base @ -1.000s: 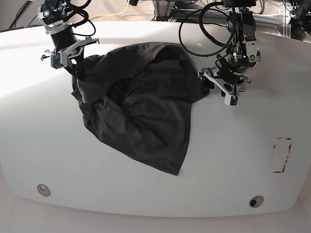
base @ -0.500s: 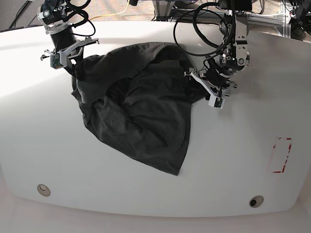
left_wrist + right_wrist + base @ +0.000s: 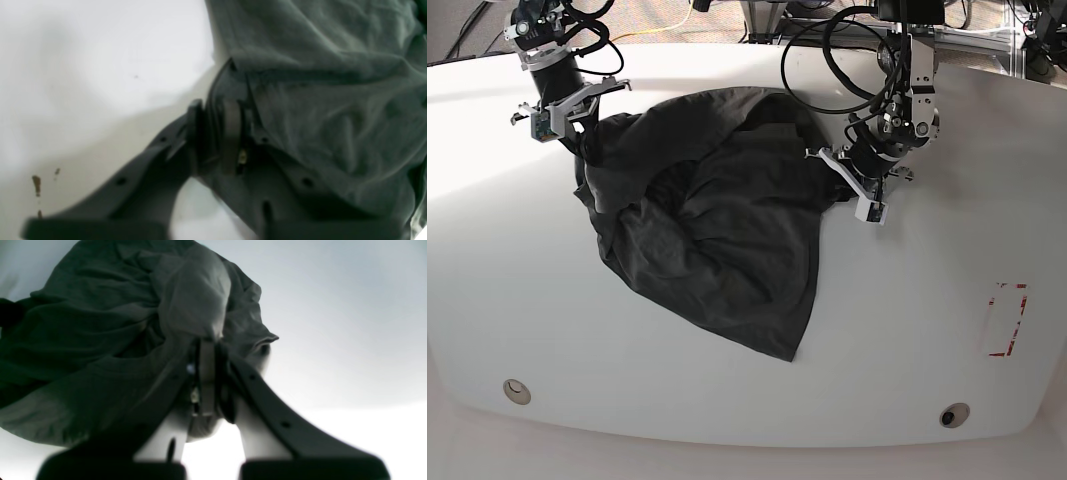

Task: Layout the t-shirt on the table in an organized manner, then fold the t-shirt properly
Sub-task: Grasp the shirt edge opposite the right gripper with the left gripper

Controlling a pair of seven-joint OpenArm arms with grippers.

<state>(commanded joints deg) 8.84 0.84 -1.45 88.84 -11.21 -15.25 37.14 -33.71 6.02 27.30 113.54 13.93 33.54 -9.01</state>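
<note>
White tabletop fills nearly everything I can see: the table (image 3: 907, 330) runs wide and bare out past the left gripper (image 3: 845, 182), on its side away from the cloth, as far as a red dashed rectangle (image 3: 1007, 320) near the rounded edge. Two small grommet holes (image 3: 517, 390) sit along the near rim, well apart from both arms.

Between the two grippers lies the t-shirt (image 3: 717, 240), dark grey and rumpled, its lower point trailing toward the near edge with open white on either side.

At the left gripper, the wrist view shows both fingers pressed together over a fold at the shirt's hem, with clear table on the side away from the cloth.

Over at the right gripper (image 3: 577, 128), the fingers (image 3: 206, 373) are closed tight around a bunched corner, and the cloth hangs from them in a lump. Bare table stretches beyond it to the far rounded edge.
</note>
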